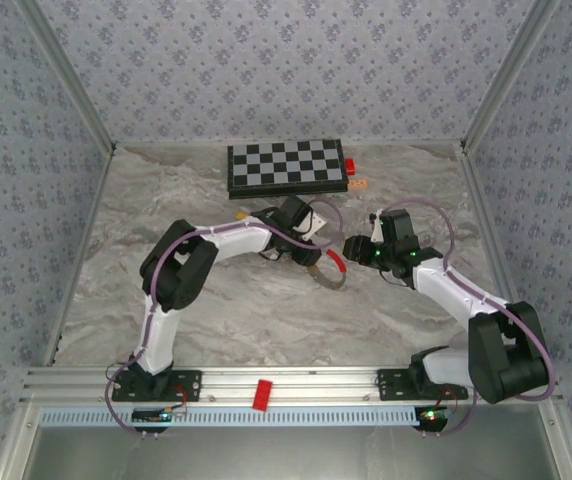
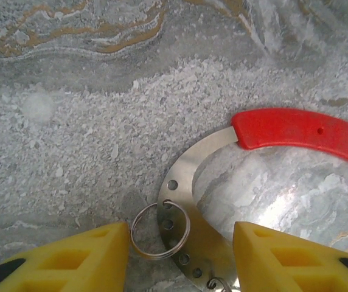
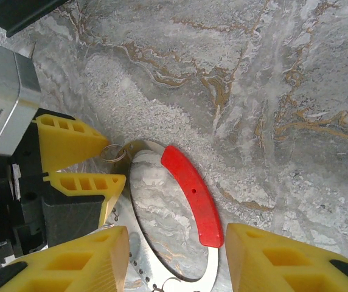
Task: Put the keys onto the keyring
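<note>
The keyring [image 2: 186, 173] is a flat grey metal loop with small holes and a red section [image 2: 302, 131], and it lies on the marble table. A small wire split ring [image 2: 160, 230] hangs through one hole. My left gripper [image 2: 180, 243] is open, its yellow fingers standing either side of the holed band and the split ring. From the other side, my right gripper [image 3: 177, 249] is open over the keyring [image 3: 215, 263], near the end of the red section [image 3: 192, 194]. From above, both grippers meet at the keyring [image 1: 332, 272]. A tiny yellow-orange key [image 1: 241, 213] lies left of the left wrist.
A chessboard [image 1: 286, 165] lies at the back of the table, with a small red block [image 1: 349, 166] and a tan piece [image 1: 360, 185] beside it. The left gripper [image 3: 114, 163] crowds the right wrist view's left side. Patterned walls enclose the table.
</note>
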`<act>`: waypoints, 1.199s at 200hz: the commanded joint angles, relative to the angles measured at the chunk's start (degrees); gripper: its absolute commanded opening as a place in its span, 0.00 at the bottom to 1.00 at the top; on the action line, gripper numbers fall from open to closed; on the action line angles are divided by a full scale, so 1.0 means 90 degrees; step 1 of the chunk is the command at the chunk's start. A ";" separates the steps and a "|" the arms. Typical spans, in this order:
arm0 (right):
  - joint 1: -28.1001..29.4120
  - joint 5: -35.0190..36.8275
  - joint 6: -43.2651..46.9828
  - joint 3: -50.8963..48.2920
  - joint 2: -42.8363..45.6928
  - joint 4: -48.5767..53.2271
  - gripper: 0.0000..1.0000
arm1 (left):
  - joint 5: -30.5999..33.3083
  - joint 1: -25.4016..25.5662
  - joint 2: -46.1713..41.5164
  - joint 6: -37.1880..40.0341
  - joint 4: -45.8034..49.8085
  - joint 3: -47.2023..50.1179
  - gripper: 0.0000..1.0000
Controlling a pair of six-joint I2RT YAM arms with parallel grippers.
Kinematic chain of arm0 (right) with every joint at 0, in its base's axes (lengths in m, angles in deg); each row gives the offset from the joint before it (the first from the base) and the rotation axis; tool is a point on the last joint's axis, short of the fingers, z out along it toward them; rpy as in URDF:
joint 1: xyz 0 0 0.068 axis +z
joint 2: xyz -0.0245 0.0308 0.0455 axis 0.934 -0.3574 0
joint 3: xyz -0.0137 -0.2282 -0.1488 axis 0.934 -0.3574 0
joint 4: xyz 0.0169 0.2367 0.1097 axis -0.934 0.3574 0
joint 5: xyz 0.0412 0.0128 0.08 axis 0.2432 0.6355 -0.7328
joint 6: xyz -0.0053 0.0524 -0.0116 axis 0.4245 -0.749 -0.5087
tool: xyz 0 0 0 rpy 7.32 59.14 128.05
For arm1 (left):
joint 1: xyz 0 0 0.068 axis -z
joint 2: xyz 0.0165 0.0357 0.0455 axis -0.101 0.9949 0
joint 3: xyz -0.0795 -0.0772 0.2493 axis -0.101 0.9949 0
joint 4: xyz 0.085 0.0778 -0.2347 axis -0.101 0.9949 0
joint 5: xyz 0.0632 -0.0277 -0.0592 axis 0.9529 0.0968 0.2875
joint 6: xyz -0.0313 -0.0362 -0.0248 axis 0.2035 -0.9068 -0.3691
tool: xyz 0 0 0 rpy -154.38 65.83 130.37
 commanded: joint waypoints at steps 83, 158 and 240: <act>0.0008 0.0006 0.0090 -0.0105 0.0073 0.0014 0.47 | 0.0447 0.0029 0.0045 0.0401 0.0182 -0.0468 0.27; 0.0028 0.0024 0.0096 -0.0122 0.0083 0.0013 0.47 | 0.0408 0.0030 0.0203 0.0512 0.0353 -0.0662 0.19; 0.0028 0.0008 0.0113 -0.0141 0.0095 0.0019 0.47 | 0.0420 0.0017 0.0382 0.0632 0.0374 -0.0870 0.38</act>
